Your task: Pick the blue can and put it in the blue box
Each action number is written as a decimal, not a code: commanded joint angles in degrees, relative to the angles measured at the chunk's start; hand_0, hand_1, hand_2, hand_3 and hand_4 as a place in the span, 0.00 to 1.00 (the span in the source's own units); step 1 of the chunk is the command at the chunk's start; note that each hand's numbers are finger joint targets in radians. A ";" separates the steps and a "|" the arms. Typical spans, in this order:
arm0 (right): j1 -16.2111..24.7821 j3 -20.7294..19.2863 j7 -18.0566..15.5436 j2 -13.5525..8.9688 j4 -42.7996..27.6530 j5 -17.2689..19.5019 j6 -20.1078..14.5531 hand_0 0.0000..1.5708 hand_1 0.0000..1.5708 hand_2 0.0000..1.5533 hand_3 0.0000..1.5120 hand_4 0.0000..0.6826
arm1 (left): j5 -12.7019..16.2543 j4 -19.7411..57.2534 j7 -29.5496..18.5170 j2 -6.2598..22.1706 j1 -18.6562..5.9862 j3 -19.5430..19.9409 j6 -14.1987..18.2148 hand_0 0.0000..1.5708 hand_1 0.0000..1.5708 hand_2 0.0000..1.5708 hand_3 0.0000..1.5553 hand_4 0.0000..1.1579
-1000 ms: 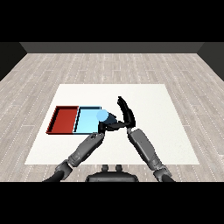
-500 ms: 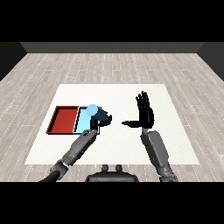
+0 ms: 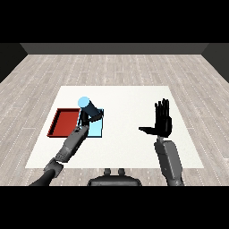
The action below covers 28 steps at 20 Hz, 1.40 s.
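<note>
The blue can is a light blue cylinder held tilted above the light blue tray, its round end facing up and left. My left hand is curled round the can's lower part, over the tray's left half. The hand and can hide much of the light blue tray. My right hand is raised over the table's right side, far from the can, fingers straight up and thumb out to the left, holding nothing.
A red tray lies directly left of the light blue tray, touching it. Both sit on the white table, which has a grey wooden floor around it.
My left hand has carried the can left, from the right edge of the light blue tray to further over it. My right hand let go, opened, and moved off to the right.
</note>
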 commanded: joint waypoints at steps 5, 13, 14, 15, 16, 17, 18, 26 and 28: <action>-2.64 -4.18 -1.77 -1.30 7.83 -0.85 2.55 0.00 0.00 0.00 0.00 0.00 | -1.79 18.13 3.34 5.47 -6.86 5.10 -4.88 1.00 1.00 1.00 0.96 0.95; -5.94 -4.51 0.30 -0.87 10.80 -0.43 1.10 0.00 0.00 0.00 0.00 0.00 | -3.82 37.72 6.69 -1.13 -11.45 6.10 -2.08 0.99 0.99 0.91 0.73 0.80; -4.59 -4.27 -1.34 0.26 11.19 -0.67 1.50 0.00 0.00 0.00 0.00 0.00 | -5.97 39.54 7.81 -4.02 -11.02 3.88 2.33 0.96 0.96 0.89 0.76 0.78; -4.74 -4.42 -1.88 0.17 11.81 -0.35 1.60 0.00 0.00 0.00 0.00 0.00 | -5.90 41.40 9.46 -1.98 -11.37 4.12 -0.32 0.86 0.86 0.81 0.76 0.81; -4.74 -3.72 -1.12 0.44 11.02 -0.08 1.28 0.00 0.00 0.00 0.00 0.00 | -5.46 42.37 11.90 -2.62 -11.29 4.60 -0.22 0.79 0.79 0.73 0.71 0.80; -5.31 -5.56 -2.03 -0.64 13.29 -1.63 3.44 0.00 0.00 0.00 0.00 0.00 | -5.58 43.58 12.68 -2.29 -10.57 4.46 -2.06 0.57 0.57 0.53 0.61 0.78; -4.78 -4.74 -3.10 -0.14 13.27 -0.93 3.80 0.00 0.00 0.00 0.00 0.00 | -6.16 44.00 9.38 -2.13 -7.98 4.01 -4.32 0.61 0.61 0.55 0.52 0.80; -4.53 -4.35 -4.80 1.90 12.95 -0.07 3.41 0.00 0.00 0.00 0.00 0.00 | -7.49 45.97 12.12 -1.23 -11.27 4.68 -9.02 0.00 0.00 0.15 0.18 0.58; -4.05 -4.85 -5.39 1.23 14.53 -0.61 4.87 0.00 0.00 0.00 0.00 0.00 | -11.45 46.76 12.13 -2.15 -10.23 0.65 -2.40 0.00 0.00 0.00 0.00 0.08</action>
